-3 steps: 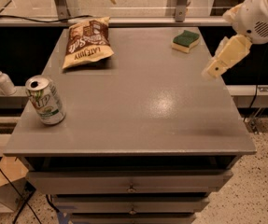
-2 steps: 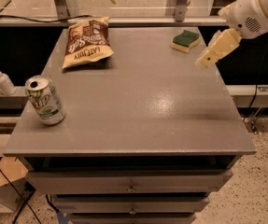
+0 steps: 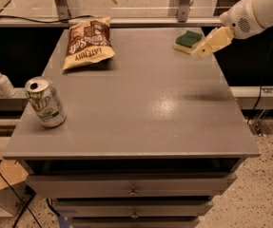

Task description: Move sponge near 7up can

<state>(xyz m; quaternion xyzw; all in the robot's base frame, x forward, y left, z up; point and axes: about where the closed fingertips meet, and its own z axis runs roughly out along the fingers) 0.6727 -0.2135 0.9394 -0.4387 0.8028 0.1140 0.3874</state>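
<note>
Your end effector [image 3: 201,51] hangs over the back right corner of the tabletop [image 3: 145,108], just right of the sponge [image 3: 187,39]; you cannot tell whether it is wide or narrow. The 7up can [image 3: 44,102] stands upright far to its left, near the front edge. The chip bag [image 3: 87,42] lies well to its left at the back, and a pump bottle [image 3: 2,81] stands off the tabletop beyond the can.

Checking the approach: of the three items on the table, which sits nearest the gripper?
The sponge, at the far right corner, just beside the gripper. The chip bag lies at the far left; the 7up can stands at the near left.
</note>
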